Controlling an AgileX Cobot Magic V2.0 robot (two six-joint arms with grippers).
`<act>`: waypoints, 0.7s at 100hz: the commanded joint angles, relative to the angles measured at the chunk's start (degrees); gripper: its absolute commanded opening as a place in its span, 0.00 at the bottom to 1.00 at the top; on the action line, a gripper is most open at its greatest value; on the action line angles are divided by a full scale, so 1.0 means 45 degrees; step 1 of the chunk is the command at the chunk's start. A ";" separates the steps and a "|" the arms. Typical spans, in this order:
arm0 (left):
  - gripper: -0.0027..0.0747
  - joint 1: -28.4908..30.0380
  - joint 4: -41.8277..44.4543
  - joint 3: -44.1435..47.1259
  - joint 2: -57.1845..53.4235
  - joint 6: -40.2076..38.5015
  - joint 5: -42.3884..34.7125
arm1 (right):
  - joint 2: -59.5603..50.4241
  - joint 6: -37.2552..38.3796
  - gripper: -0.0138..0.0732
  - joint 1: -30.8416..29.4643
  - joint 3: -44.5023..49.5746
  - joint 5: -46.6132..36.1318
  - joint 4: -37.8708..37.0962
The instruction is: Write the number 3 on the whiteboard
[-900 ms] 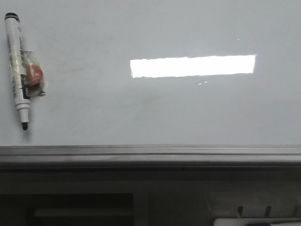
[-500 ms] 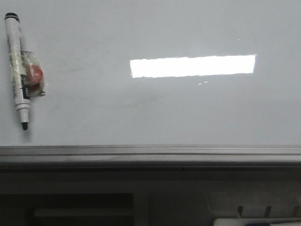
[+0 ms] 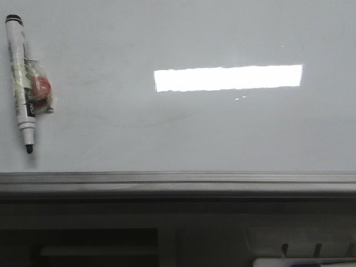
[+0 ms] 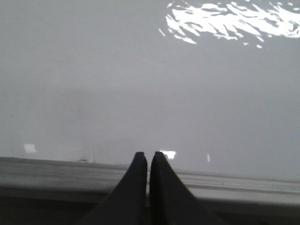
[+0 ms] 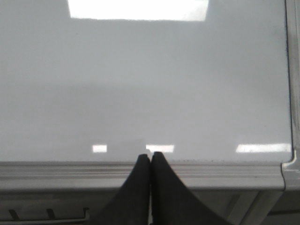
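Observation:
The whiteboard (image 3: 183,133) fills the front view, pale grey with a bright rectangular reflection and a grey bottom rail (image 3: 178,182). No number 3 shows on it. A white marker pen (image 3: 21,83) with a black cap end and bare black tip lies at the board's far left, beside a small clear wrapper with a red piece. Neither gripper shows in the front view. My left gripper (image 4: 148,155) is shut and empty over the rail, facing the board (image 4: 117,89). My right gripper (image 5: 150,156) is shut and empty over the rail near the board's (image 5: 154,79) right corner.
Below the rail is a dark shelf area (image 3: 100,245) with a white object at the lower right (image 3: 303,261). The board's right frame edge (image 5: 293,93) shows in the right wrist view.

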 commanded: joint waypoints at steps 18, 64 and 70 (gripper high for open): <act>0.01 0.0024 -0.0959 0.0128 -0.0307 -0.0011 -0.4707 | -0.0199 -0.0099 0.10 -0.0067 0.0396 -0.6961 -0.0056; 0.01 0.0024 -0.1162 0.0128 -0.0307 -0.0011 -0.5110 | -0.0199 -0.0099 0.10 -0.0067 0.0365 -0.8940 -0.0056; 0.01 0.0024 -0.1258 0.0128 -0.0307 -0.0011 -0.5137 | -0.0199 -0.0006 0.10 -0.0067 0.0187 -0.7671 -0.0056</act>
